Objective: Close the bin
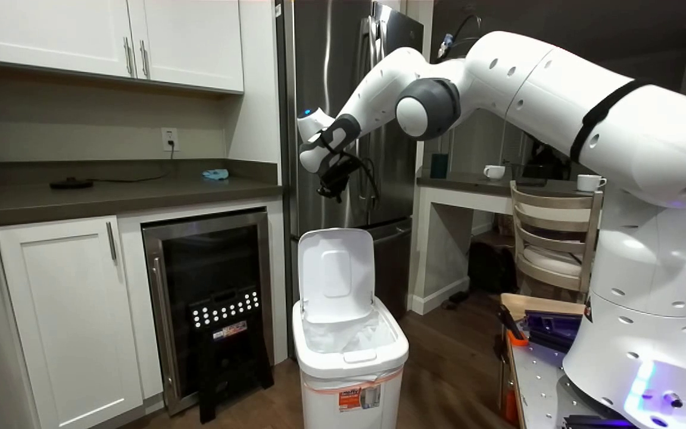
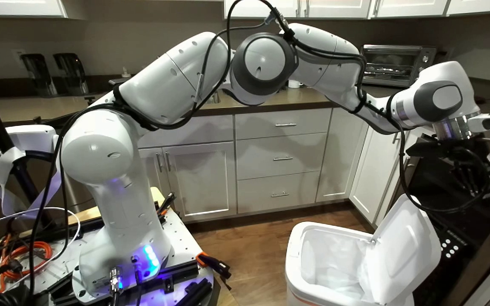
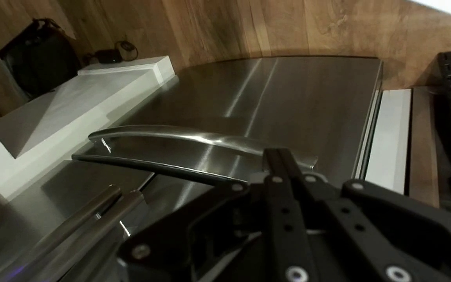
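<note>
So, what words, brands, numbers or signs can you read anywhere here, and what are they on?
"Hefty", slightly blurred: on the orange label of the white trash bin.
Smaller print on that label: too small to read.
Sticker on the black step stool: too small and blurred to read.
Numbers or signs: none I can make out.

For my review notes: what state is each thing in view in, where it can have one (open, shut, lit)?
Bin: upright, open
Bin lid: raised, leaning back
Liner bag: spread open inside
Gripper: shut, nothing visible in its grip
Refrigerator: doors look shut
Under-counter cooler: door looks shut
Drawers: shut
Upper cabinet doors: shut
Toaster oven: door looks shut
Base light: lit blue
</note>
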